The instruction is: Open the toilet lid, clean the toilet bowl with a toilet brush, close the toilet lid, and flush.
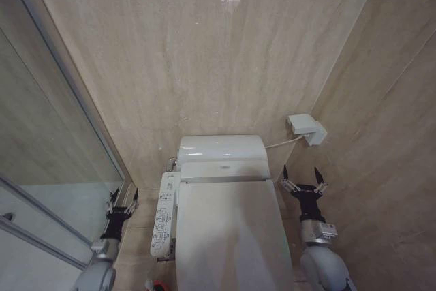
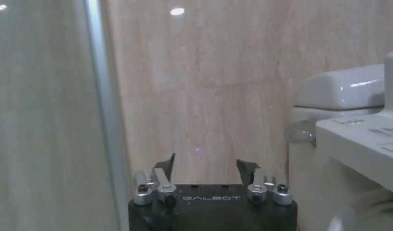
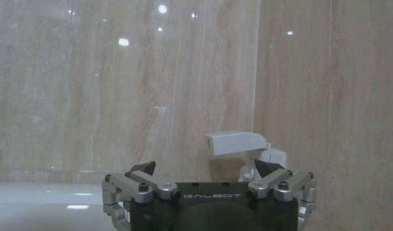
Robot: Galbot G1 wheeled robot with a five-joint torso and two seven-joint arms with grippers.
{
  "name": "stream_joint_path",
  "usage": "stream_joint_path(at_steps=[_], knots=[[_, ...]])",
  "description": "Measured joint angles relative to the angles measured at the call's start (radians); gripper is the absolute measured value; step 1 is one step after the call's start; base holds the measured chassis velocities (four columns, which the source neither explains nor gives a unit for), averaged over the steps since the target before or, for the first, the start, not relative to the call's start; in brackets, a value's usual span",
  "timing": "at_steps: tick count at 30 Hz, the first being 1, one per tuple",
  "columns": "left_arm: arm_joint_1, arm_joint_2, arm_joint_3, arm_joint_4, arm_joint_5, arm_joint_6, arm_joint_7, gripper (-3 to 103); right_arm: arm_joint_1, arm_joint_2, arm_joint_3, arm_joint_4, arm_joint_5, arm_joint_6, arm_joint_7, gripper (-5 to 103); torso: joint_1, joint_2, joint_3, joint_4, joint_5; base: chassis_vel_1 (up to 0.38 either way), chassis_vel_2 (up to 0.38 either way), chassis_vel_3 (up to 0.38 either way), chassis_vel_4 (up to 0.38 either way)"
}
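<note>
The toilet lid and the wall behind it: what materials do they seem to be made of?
The toilet lid looks like glossy white plastic: smooth, with a soft sheen, though ceramic cannot be excluded. The wall looks like polished beige stone or stone-look tile: faint veining, thin joints, and reflected light spots.

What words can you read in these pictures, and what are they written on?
"GALBOT": on the black body of the left gripper.
"GALBOT": on the black body of the right gripper.
Side button panel labels: too small to read.
Label on the toilet body behind the toilet lid: too small to read.
</note>
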Motion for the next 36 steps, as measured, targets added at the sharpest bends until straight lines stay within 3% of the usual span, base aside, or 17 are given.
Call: stream_joint_path(at_steps=[1,8,9,15,16,23,24,36], knots=[[-0.030,0.013,0.017,0.021,0.005,-0.003,0.006,60,0.000,0.000,0.000,0.000,0.000,0.000,0.000,100,0.000,0.000,0.000,-0.0001,0.0000,0.000,0.000,0.000,0.000],[-0.144,0.071,0.102,0.090,0.014,-0.018,0.038,60,0.000,0.000,0.000,0.000,0.000,0.000,0.000,100,0.000,0.000,0.000,0.0000,0.0000,0.000,0.000,0.000,0.000],[-0.163,0.084,0.119,0.101,0.015,-0.022,0.046,33,0.000,0.000,0.000,0.000,0.000,0.000,0.000,100,0.000,0.000,0.000,0.0001,0.0001,0.000,0.000,0.000,0.000],[-0.242,0.124,0.207,0.176,0.054,-0.055,0.080,33,0.000,0.000,0.000,0.000,0.000,0.000,0.000,100,0.000,0.000,0.000,0.0002,0.0001,0.000,0.000,0.000,0.000],[-0.260,0.127,0.225,0.196,0.064,-0.069,0.095,7,0.000,0.000,0.000,0.000,0.000,0.000,0.000,100,0.000,0.000,0.000,0.0002,0.0001,0.000,0.000,0.000,0.000],[-0.346,0.139,0.313,0.261,0.081,-0.112,0.157,7,0.000,0.000,0.000,0.000,0.000,0.000,0.000,100,0.000,0.000,0.000,-0.0001,0.0001,0.000,0.000,0.000,0.000],[-0.362,0.141,0.330,0.269,0.084,-0.115,0.166,0,0.000,0.000,0.000,0.000,0.000,0.000,0.000,100,0.000,0.000,0.000,0.0000,0.0001,0.000,0.000,0.000,0.000],[-0.425,0.149,0.414,0.306,0.110,-0.132,0.198,0,0.000,0.000,0.000,0.000,0.000,0.000,0.000,100,0.000,0.000,0.000,0.0001,0.0002,0.000,0.000,0.000,0.000]])
